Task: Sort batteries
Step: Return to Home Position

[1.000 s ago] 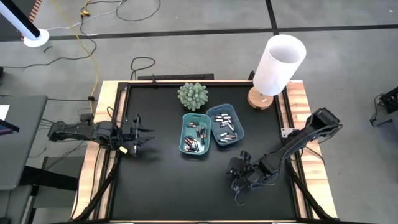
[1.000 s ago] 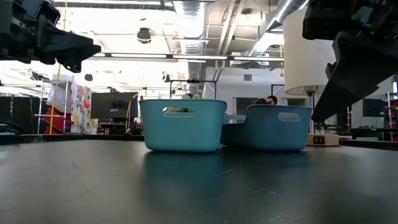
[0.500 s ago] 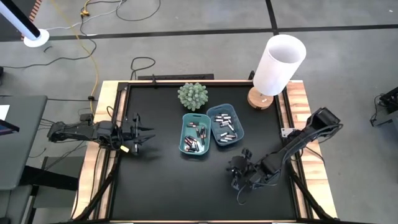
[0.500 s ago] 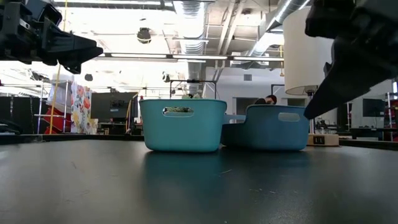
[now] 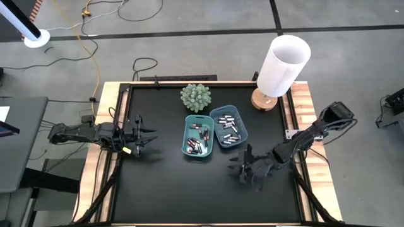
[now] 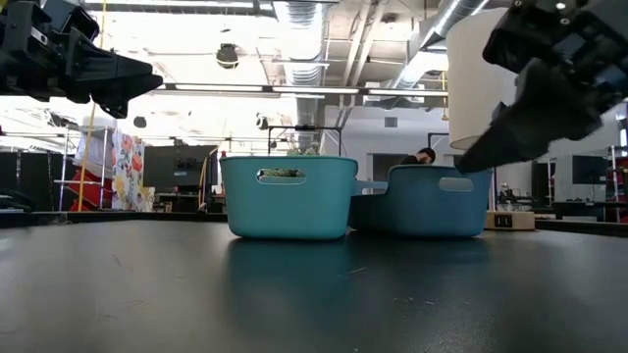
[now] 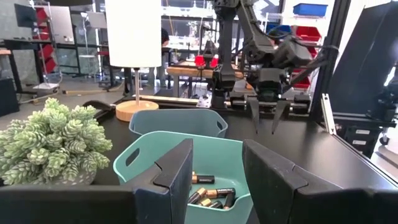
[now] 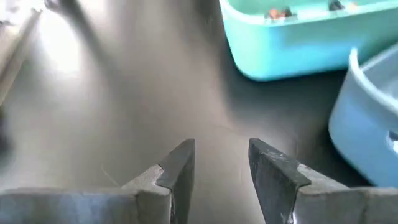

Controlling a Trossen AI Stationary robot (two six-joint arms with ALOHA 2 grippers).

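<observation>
Two blue-teal trays stand side by side mid-table. The left tray [image 5: 197,137] holds dark batteries with copper ends [image 7: 208,194]. The right tray [image 5: 228,127] holds silvery batteries [image 5: 227,129]. My left gripper [image 5: 142,134] hovers open near the table's left edge, pointing at the trays [image 7: 186,165]. My right gripper [image 5: 243,167] is open and empty above the bare black tabletop, just near-side of the right tray. In its wrist view both trays [image 8: 298,37] show ahead. In the low view, the left gripper [image 6: 113,74] and the right gripper [image 6: 525,118] both hang clear of the table.
A lamp with a white shade [image 5: 282,62] and a wooden base stands at the far right corner. A green artificial succulent [image 5: 196,96] sits just beyond the left tray. Black tabletop [image 5: 170,183] spreads along the near side, bounded by wooden rails [image 5: 101,157].
My right gripper has risen and shifted a little toward the far edge and the trays, turning as its arm swung out to the right. It stayed open and empty.
</observation>
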